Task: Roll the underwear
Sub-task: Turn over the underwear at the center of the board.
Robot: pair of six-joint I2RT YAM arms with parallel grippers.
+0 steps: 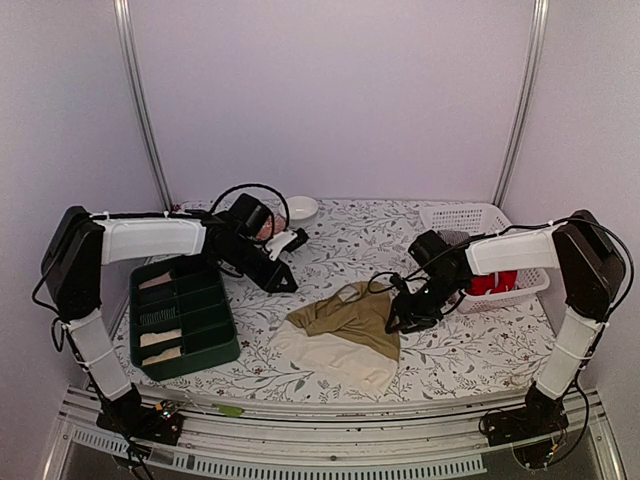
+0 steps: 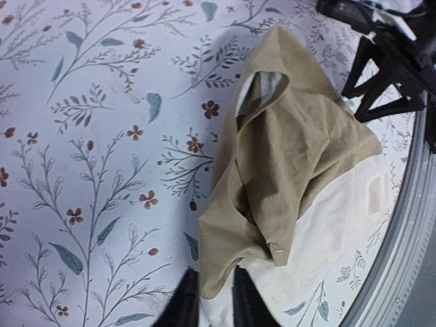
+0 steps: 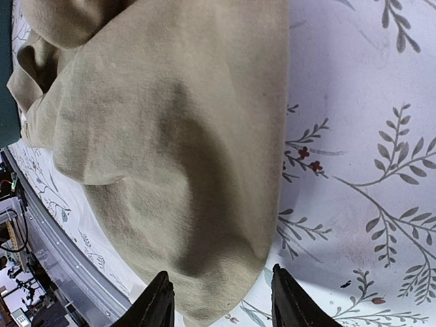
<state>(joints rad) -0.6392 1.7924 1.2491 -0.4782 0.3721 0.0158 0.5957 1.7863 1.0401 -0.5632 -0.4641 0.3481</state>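
Khaki-tan cloth underwear (image 1: 345,318) lies bunched near the front middle of the floral-print tabletop (image 1: 350,245). It's draped over a flat cream cloth garment (image 1: 335,365) that sticks out on its near side. The right fingers (image 3: 158,303) stand apart, released, low at the khaki piece's right edge; whether they touch the cloth I can't tell. The left fingers (image 2: 184,303) are slightly apart w/ nothing visibly between them, raised well apart from the pile, over by the dark green compartment tray (image 1: 232,335).

Main risk: a pinch from the right grabs both layers, b/c the khaki piece sits right on the cream one, so the two get dragged or rolled together. Second: the khaki piece isn't flat (one corner is folded up, showing a pale inside), so a roll started now prob. comes out lumpy and springs loose. Third: w/ only one pair of fingers at the cloth, nothing pins the far side, and soft fabric on a smooth tabletop tends to slide instead of rolling. Also the cream garment reaches close to the tabletop's front rail (image 2: 409,225), esp. in the left wrist view, so a pull toward the near edge could tip it over. If the left fingers come in, they share a tight spot w/ the right ones, and a bump is possible.
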